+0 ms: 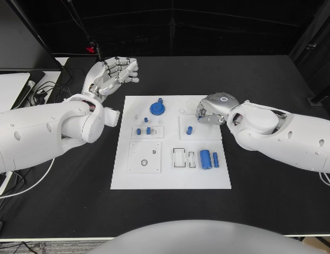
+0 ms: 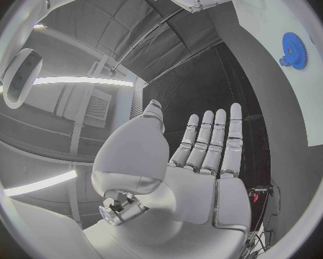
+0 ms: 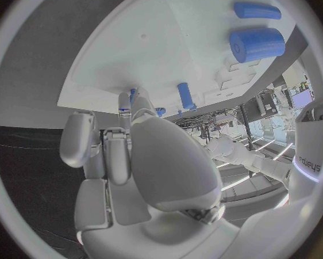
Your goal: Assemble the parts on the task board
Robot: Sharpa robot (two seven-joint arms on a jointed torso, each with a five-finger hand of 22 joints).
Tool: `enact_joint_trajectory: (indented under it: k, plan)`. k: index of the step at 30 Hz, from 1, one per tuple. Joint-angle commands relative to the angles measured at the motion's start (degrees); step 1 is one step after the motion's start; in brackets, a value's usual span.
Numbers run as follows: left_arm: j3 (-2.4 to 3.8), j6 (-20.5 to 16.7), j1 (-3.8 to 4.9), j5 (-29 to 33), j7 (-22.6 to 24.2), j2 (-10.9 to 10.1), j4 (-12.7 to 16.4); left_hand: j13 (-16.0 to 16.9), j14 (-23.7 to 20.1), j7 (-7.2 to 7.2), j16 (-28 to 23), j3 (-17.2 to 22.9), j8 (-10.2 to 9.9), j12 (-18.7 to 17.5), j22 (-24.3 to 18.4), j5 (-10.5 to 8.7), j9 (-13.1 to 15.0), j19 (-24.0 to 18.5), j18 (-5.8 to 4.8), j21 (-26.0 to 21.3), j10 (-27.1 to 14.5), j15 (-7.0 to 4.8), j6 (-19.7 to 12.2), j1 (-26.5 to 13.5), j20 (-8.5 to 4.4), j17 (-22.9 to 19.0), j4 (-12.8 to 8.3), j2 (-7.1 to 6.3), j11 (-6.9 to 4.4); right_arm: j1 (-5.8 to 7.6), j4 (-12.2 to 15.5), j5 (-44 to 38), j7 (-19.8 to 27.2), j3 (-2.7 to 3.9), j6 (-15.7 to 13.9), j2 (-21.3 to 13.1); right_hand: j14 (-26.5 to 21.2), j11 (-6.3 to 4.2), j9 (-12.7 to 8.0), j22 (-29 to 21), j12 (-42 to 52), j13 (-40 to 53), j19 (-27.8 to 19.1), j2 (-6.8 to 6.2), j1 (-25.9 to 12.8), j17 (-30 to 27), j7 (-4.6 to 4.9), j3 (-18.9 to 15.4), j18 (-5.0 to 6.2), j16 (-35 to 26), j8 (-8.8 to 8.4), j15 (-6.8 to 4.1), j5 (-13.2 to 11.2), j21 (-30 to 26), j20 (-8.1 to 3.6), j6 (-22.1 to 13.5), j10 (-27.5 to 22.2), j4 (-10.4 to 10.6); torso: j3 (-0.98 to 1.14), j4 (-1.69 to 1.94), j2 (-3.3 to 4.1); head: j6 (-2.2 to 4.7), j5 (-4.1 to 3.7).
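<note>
1. Head view: the task board sits mid-frame on the black counter. The right robot hand is over the board's upper right area, fingers curled down at something small and blue under its fingertips; I cannot tell if it grips that piece or only touches it. My guess at the step: picking or seating a small part in the upper right of the board. Next move likely calls for a steady, fine press or lift, with finger alignment over a slot. The blue gear stands left of this hand, upper middle of the board, apart from it. The large blue cylinder and thin blue peg lie lower right on the board, below the hand and well apart.

2. Same view: the left robot hand is at upper left, off the board, raised, fingers together, holding nothing. Small blue pegs lie on the board's left half, below that hand.

3. Left wrist view: the left robot hand is open, fingers straight and side by side, palm bare. The blue gear is at upper right of the frame on the white board, well apart.

4. Right wrist view: the right robot hand points its fingers at the board; a blue peg stands just beyond the fingertips, contact unclear. The large blue cylinder lies at upper right, apart.
</note>
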Motion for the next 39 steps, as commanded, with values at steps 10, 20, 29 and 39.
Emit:
enact_joint_trajectory:
  k: [10,20,29,39]
  plan:
    - [0.05,-0.2,0.09,0.2,2.9,-0.1,0.0,-0.1,-0.6,5.87,0.4,-0.4,0.3,0.3,-0.1,0.29,-0.1,0.5,0.42,0.4,-0.3,-0.01,-0.5,-0.1,0.05,-0.2,0.1,0.6,-0.12,0.19,3.5,-0.1,-0.1,0.16,-4.6,-2.8,3.9,0.23,-0.1,0.7,-1.3,-0.1,0.2,-0.41,0.2,4.2,0.25,0.7,-0.05,-0.4,-0.7,-0.06,0.1,-0.3,0.05,0.1,0.3,0.2,-0.04,-0.03,-0.01,-0.1,-0.01]
    - [0.05,-0.3,0.09,0.2,2.9,-0.1,-0.1,-0.1,-0.6,5.87,0.4,-0.4,0.3,0.3,-0.1,0.29,-0.1,0.5,0.42,0.4,-0.3,-0.01,-0.5,-0.1,0.05,-0.2,0.1,0.6,-0.12,0.29,6.8,0.2,0.6,0.56,-6.7,-5.3,3.9,0.25,-0.1,0.7,-1.7,-0.1,0.3,-0.56,0.2,4.1,0.26,0.8,-0.08,-0.5,-0.84,-0.03,0.1,-0.2,0.08,0.2,0.4,0.1,0.01,0.0,-0.01,-0.2,0.01]
    - [0.05,-0.4,0.09,0.2,2.9,-0.1,-0.1,-0.1,-0.6,5.87,0.5,-0.5,0.4,0.4,-0.1,0.33,-0.1,0.5,0.43,0.4,-0.3,-0.02,-0.5,0.0,0.05,-0.2,0.1,0.63,-0.12,1.21,10.0,0.7,1.4,1.06,-7.8,-6.8,4.0,0.23,-0.1,1.0,-2.1,0.0,0.5,-0.71,0.4,4.4,0.24,1.2,-0.17,-0.4,-0.96,-0.03,0.1,0.2,0.1,0.3,0.6,0.1,-0.01,0.01,-0.01,-0.37,0.25]
    - [0.05,-0.5,0.09,0.2,3.0,-0.1,-0.2,-0.1,-0.6,5.87,0.5,-0.5,0.4,0.4,-0.1,0.33,-0.1,0.5,0.43,0.4,-0.3,-0.02,-0.5,0.0,0.05,-0.2,0.1,0.63,-0.12,1.56,13.9,1.6,3.2,1.15,-8.3,-5.4,4.0,0.28,-0.1,1.1,-2.3,0.0,0.6,-0.73,0.4,4.3,0.27,1.4,-0.18,-0.4,-1.04,-0.01,0.2,0.2,0.1,0.4,0.7,0.1,-0.05,0.08,0.01,-0.82,1.34]
